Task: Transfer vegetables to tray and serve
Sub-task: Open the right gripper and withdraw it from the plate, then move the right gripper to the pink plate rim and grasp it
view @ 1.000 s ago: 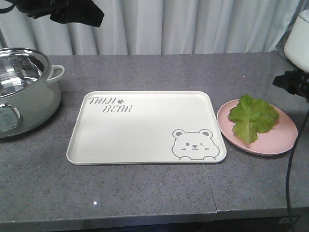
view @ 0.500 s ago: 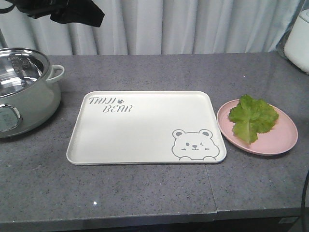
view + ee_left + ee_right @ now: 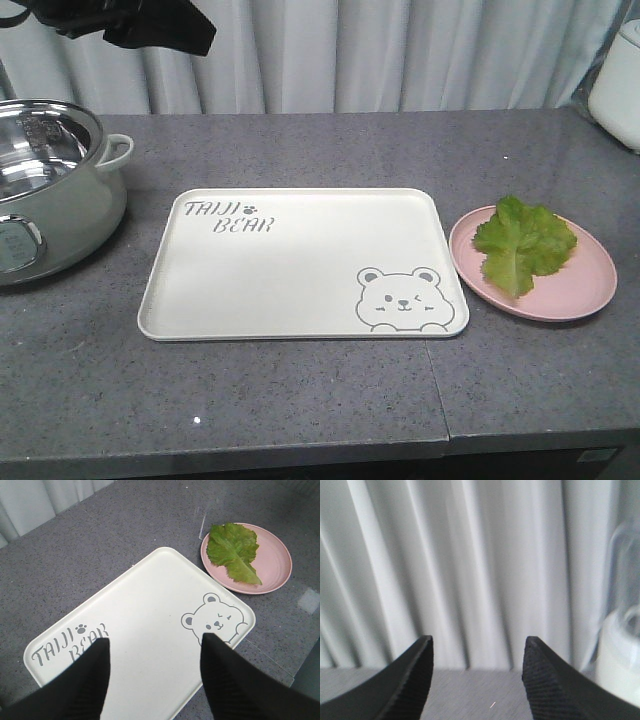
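1. My left gripper (image 3: 155, 639) is released. Its 2 black fingers (image 3: 95, 675) stand wide apart and hold nothing.
2. From the left wrist view, that gripper hangs over the tray (image 3: 150, 605), looking down on its printed face. In the front view I see only a dark part of the left arm (image 3: 130, 25), high in the upper left corner in front of the curtain (image 3: 400, 55).
3. My right gripper (image 3: 478, 639) is released too, its 2 fingers parted with nothing between them. It faces the white curtain, with a strip of grey counter (image 3: 470, 695) below and a blurred white appliance (image 3: 620, 655) at the right edge.
4. The vegetables (image 3: 522, 243), 1 crinkly green lettuce leaf, lie on the round pink plate (image 3: 585, 290). The leaf's pale rib runs toward the front edge of the counter.
5. The pink plate stands just to the right of the tray. I cannot tell whether the 2 rims touch.
6. The tray lies flat in the middle of the counter. Its "TAIJI BEAR" lettering is at the far left corner and the winking bear at the near right corner.
7. A pale green pot (image 3: 50, 190) with a shiny steel inside stands to the left of the tray, apart from it, with 1 handle pointing toward the tray.
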Controlling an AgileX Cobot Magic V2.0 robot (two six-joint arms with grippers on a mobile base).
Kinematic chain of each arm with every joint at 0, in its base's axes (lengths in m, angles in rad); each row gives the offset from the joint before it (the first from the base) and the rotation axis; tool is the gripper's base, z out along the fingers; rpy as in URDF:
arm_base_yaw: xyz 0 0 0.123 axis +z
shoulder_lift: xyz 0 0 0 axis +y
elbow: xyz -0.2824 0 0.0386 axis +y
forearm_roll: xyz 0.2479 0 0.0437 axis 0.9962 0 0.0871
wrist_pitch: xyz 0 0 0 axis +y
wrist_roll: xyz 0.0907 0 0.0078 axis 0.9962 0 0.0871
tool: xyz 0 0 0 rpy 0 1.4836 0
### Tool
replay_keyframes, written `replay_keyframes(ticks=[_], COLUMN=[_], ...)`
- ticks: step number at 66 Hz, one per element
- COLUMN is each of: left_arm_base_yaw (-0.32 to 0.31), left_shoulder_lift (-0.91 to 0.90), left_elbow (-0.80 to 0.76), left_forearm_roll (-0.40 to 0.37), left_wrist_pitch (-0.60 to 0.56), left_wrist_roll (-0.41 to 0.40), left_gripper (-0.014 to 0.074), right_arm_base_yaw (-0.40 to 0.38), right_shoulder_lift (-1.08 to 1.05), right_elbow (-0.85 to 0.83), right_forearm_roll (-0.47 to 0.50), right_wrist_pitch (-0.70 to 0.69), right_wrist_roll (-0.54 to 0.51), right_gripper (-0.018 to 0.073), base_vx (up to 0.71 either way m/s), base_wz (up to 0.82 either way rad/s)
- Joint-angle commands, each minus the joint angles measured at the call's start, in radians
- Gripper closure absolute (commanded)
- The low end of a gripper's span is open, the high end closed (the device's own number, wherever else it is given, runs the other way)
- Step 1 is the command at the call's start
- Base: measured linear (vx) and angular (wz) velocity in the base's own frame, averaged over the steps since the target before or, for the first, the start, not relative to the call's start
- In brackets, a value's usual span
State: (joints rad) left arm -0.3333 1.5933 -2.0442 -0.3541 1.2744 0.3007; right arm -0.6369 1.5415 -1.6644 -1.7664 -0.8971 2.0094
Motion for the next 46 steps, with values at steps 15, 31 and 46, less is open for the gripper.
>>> replay_keyframes(ticks=[15, 31, 46], left_arm_base_yaw=[-0.002, -0.002, -0.002], left_shoulder_lift=[-0.035, -0.035, -0.035], left_elbow=[-0.026, -0.026, -0.026], left_forearm_roll=[-0.028, -0.029, -0.028], left_wrist_pitch=[-0.030, -0.034, -0.033], left_wrist_roll=[-0.011, -0.011, -0.011], left_gripper=[0.0195, 0.0195, 0.0195], right_arm_base_yaw=[0.037, 0.132, 0.113], right_shoulder_lift=[-0.042, -0.047, -0.006], right_elbow=[-0.216, -0.271, -0.167], right_forearm_roll=[0.016, 0.016, 0.016], right_wrist_pitch=[0.331, 0.467, 0.267], right_wrist_roll=[-0.188, -0.266, -0.005], right_gripper=[0.0168, 0.0168, 0.0168], base_vx=[0.00, 0.00, 0.00], base_wz=[0.00, 0.00, 0.00])
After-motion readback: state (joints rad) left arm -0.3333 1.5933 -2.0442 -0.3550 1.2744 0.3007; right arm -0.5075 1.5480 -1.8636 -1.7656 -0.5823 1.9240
